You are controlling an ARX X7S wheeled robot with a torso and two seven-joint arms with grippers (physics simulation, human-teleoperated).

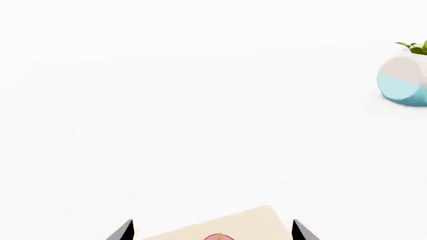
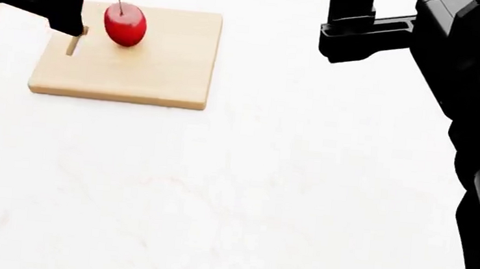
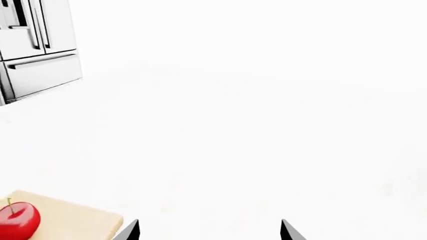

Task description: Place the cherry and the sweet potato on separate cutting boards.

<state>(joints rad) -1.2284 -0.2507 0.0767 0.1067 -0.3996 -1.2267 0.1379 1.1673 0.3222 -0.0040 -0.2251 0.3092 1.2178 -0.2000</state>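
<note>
The cherry [image 2: 125, 25], glossy red with a thin stem, stands upright on a pale-tan square-cornered cutting board [image 2: 141, 67] at the far left. My left gripper [image 2: 63, 15] hovers over the board's slot end, just left of the cherry, open and holding nothing. In the left wrist view, my left gripper [image 1: 212, 231] is spread wide over the board [image 1: 253, 222], and only the cherry's top [image 1: 217, 236] shows. My right gripper [image 2: 350, 27] hangs open over bare table to the right. In the right wrist view, my right gripper [image 3: 209, 231] holds nothing, well to the right of the cherry [image 3: 17, 220]. The sweet potato is out of view.
A white and light-blue plant pot [image 1: 402, 82] with green leaves lies off to one side in the left wrist view. A steel fridge [image 3: 37, 45] stands in the background of the right wrist view. The table surface [image 2: 261, 195] is plain white.
</note>
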